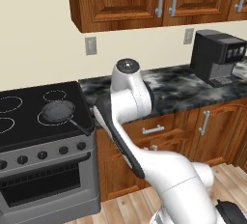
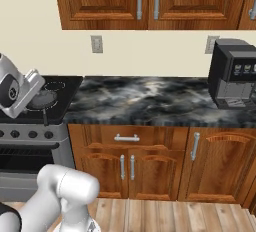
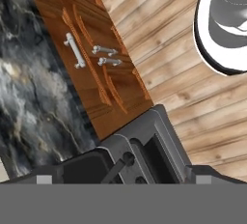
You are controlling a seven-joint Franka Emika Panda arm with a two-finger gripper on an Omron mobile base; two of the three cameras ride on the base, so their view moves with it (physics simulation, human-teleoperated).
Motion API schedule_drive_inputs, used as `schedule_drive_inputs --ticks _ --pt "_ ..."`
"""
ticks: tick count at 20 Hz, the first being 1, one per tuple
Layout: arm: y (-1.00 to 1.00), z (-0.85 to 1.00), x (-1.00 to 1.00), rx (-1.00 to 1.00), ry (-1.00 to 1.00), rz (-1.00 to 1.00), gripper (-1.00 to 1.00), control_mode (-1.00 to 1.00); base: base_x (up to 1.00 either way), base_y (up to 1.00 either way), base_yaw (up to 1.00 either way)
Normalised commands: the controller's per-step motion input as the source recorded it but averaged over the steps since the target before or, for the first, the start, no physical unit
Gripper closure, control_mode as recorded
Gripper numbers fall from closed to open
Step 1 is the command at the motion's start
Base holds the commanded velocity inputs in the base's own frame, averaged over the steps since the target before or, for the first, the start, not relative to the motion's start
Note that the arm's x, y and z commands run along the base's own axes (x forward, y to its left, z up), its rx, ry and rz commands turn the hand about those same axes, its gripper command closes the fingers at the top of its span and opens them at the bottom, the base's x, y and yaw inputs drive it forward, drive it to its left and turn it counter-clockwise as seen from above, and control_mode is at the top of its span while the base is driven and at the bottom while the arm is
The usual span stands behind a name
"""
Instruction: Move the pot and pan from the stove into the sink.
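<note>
On your left you see the stove (image 1: 34, 121) with the pan (image 1: 58, 111) lying flat on its right front burner, the long handle pointing toward the front right corner, and no pot can be made out on the part of the cooktop in view. To the right of the stove runs the marbled worktop (image 1: 178, 90) over wooden cabinets (image 2: 150, 161), and at the far right the black coffee machine (image 1: 217, 56) stands on it. The hand (image 3: 123, 179) looks down on the stove's front corner, the cabinet doors and the wooden floor (image 3: 193, 88); its fingers stand wide apart and hold nothing.
</note>
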Motion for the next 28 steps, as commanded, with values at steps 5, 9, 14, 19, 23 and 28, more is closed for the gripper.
schedule_drive_inputs --ticks 5,9,14,19,23,28 --pt "0.00 0.00 0.10 0.07 0.08 -0.07 -1.00 -1.00 0.00 0.00 0.00" --pt "0.00 0.00 0.09 0.09 0.02 -0.27 -1.00 -1.00 0.00 0.00 0.00" --pt "0.02 -0.01 0.04 0.07 0.00 -0.34 -1.00 -1.00 0.00 0.00 0.00" --pt "0.08 -0.05 0.01 0.06 0.00 -0.40 -1.00 -1.00 0.00 0.00 0.00" --pt "0.02 -0.02 0.00 0.02 0.00 -0.18 -1.00 -1.00 0.00 0.00 0.00" --pt "0.00 0.01 0.00 0.00 0.02 0.02 -1.00 -1.00 0.00 0.00 0.00"
